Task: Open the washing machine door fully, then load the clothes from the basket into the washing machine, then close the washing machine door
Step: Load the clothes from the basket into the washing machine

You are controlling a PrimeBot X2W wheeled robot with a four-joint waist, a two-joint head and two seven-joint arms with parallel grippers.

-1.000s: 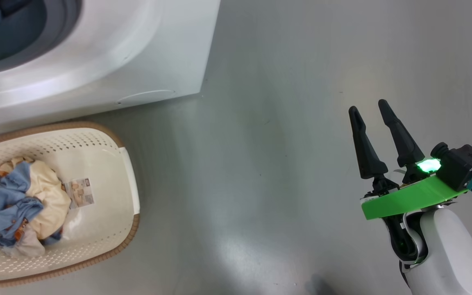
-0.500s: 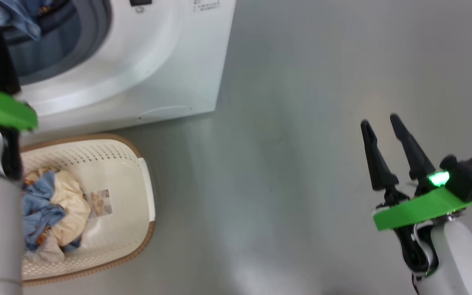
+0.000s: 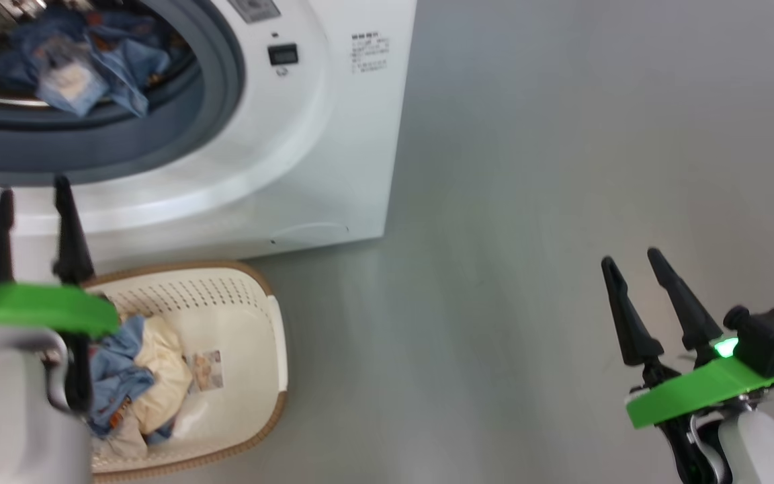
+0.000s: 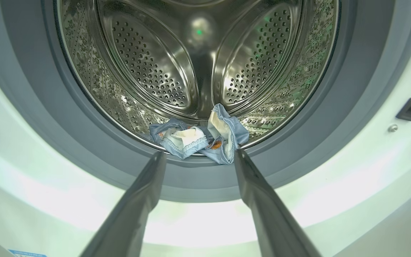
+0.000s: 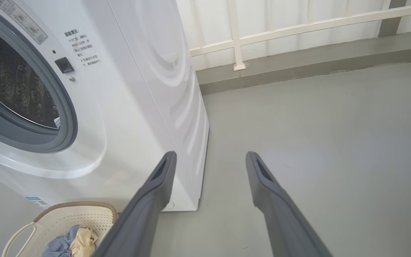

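The washing machine [image 3: 306, 154] stands at the upper left with its mouth uncovered; its door is out of view. A light blue bundle of clothes [image 3: 71, 60] lies at the drum's front edge, also seen in the left wrist view as clothes [image 4: 198, 137] just behind the grey gasket [image 4: 30, 107]. My left gripper [image 3: 32, 191] is open and empty, in front of the machine's lower rim and above the basket [image 3: 273, 323]. More blue and cream clothes [image 3: 145, 376] lie in that basket. My right gripper [image 3: 631, 259] hangs open and empty over the floor, far right.
Grey floor spreads to the right of the washing machine [image 5: 137, 89]. A white railing [image 5: 237, 39] and a low kerb run along the back. The basket [image 5: 73, 210] sits close against the machine's front. A dark latch socket [image 3: 283, 54] is beside the opening.
The head camera has swung, so the whole picture shifted down and right. My left gripper has drawn back out of the drum mouth to above the basket. The right gripper has moved a little.
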